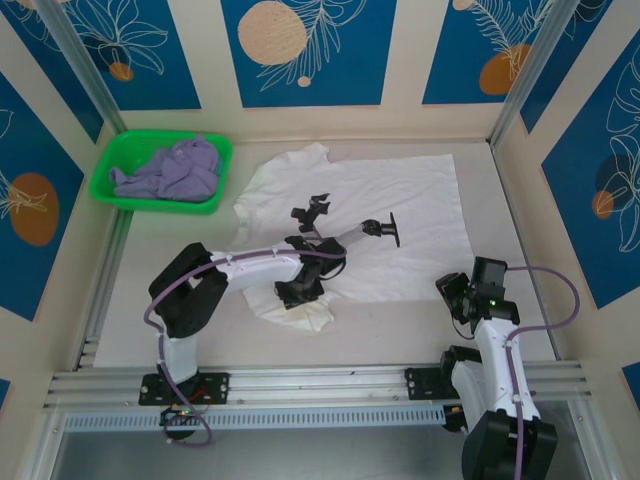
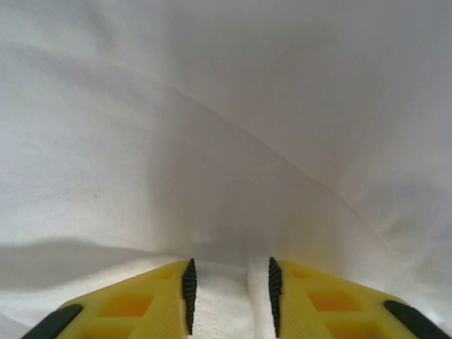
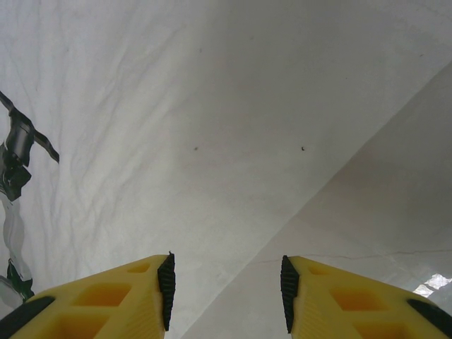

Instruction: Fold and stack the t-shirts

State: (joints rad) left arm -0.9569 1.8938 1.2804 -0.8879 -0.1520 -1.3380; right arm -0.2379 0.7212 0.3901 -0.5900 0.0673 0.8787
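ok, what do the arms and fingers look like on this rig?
Left arm and right arm: white links, black joints, purple cables. Fingers are yellow with cut-out pockets and black ribbed pads. Small green light on the right arm.

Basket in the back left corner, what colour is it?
The basket is bright green, clearest in the top external view.
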